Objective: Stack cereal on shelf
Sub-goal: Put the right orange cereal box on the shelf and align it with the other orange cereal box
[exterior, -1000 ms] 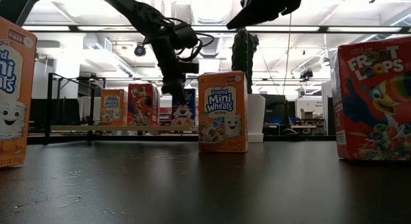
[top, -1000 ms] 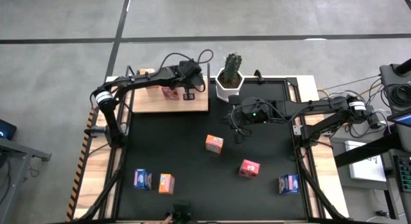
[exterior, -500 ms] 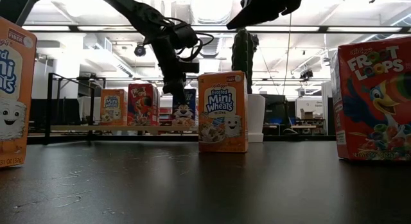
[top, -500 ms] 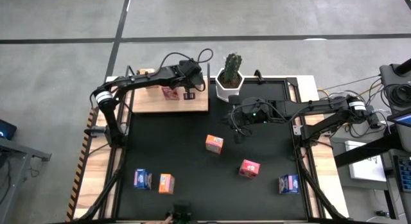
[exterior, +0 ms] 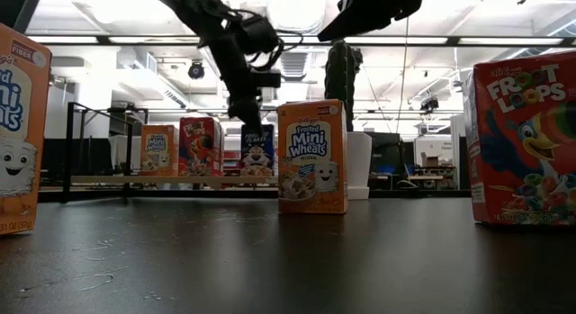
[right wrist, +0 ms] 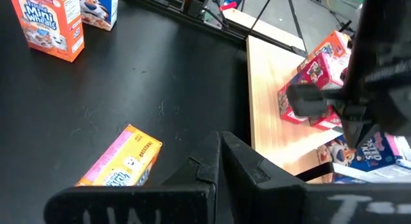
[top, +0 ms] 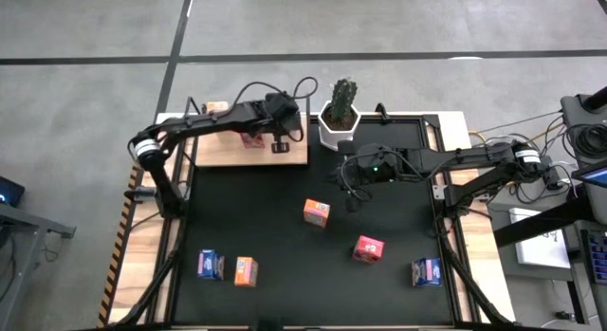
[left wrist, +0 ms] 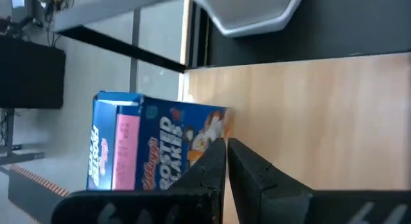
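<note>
- High view: light-wood shelf (top: 218,151) at the far left of the black mat (top: 285,236), with the left gripper (top: 280,141) above its right part, near the potted cactus (top: 340,113).
- Left gripper fingers pressed together, holding nothing; in the left wrist view, fingertips (left wrist: 221,161) just in front of a blue cereal box (left wrist: 154,147) standing on the shelf board (left wrist: 321,115).
- Low view: three boxes upright in a row on the shelf — orange (exterior: 157,150), pink-red (exterior: 200,146), blue (exterior: 258,150) — with the left gripper (exterior: 245,112) hanging just above the blue one, apart from it.
- Right gripper (top: 353,193) over the mat's middle, right of the shelf and below the cactus pot in the high view; jaws shut, empty, as seen in the right wrist view (right wrist: 218,161).
- Loose cereal on the mat in the high view: an orange box (top: 317,212) near the centre, a pink-red box (top: 368,248) lower right of it, a blue box (top: 426,271) near the right edge, and a blue (top: 210,265) and an orange box (top: 246,271) side by side at the near left.
- Right wrist view: an orange box (right wrist: 122,163) standing upright just beside the closed fingers.
</note>
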Tool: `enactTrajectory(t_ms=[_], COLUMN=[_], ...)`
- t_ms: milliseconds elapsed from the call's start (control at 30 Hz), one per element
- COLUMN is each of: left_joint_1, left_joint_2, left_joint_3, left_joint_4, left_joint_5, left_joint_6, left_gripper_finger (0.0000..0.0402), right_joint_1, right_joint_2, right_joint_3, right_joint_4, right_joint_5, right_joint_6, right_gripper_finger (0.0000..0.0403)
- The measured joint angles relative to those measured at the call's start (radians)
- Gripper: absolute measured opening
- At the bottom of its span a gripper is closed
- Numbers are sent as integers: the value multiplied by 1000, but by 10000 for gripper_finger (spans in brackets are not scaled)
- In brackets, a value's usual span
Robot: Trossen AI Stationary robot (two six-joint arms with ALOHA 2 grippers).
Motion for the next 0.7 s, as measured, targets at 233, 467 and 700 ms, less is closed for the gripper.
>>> enactTrajectory(t_ms=[233,467,700], left_joint_1=[-73,-173,-325], left_joint_2=[-114,-206,-261], left_joint_3=[0,0,-52], left_joint_4=[-88,-190,-208], left_joint_5=[142,318,323], left_joint_6=[-87,-225,-241], left_gripper_finger=[1,1,1], right_joint_1=[0,36,102], right_joint_2=[0,1,2], right_joint_3=[0,0,-2], right_joint_4=[-33,-53,-55], right_joint_5=[-2,-3,-3], right_joint_6=[42,89,155], right_gripper_finger=[9,9,9])
